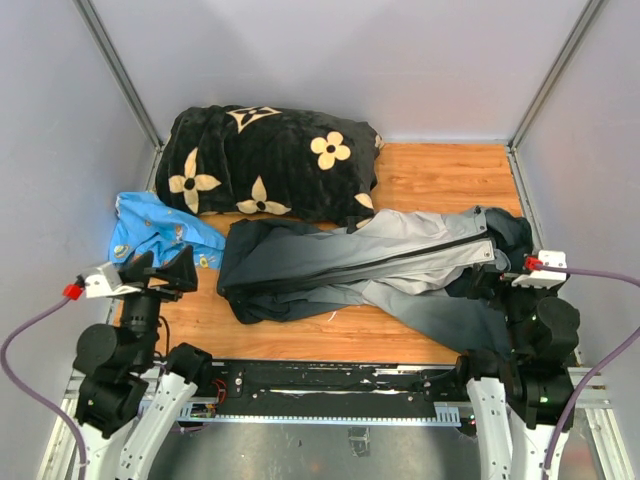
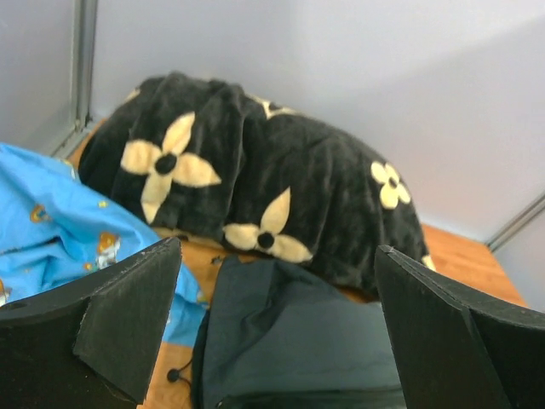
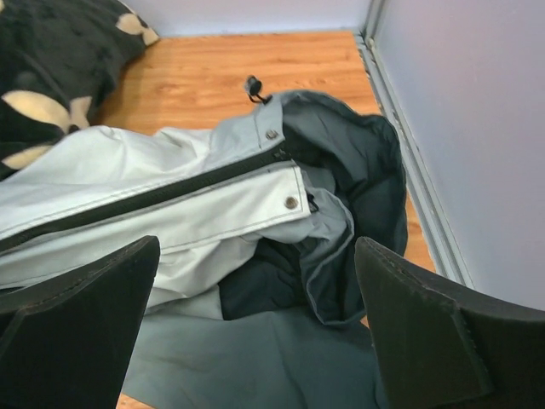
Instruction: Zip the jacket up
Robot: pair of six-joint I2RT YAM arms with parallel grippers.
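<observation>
Your jacket lies flat on the desk, from the middle over to the right side. Its grey front faces up, and the dark zipper runs along it. The hood is by the right wall. Your right pincer hangs above the hood end, spread wide and holding nothing. Your left pincer is spread wide too and is empty. It is near the jacket's dark end, beside the blue cloth. The black flower blanket sits at the back, right behind the jacket.
</observation>
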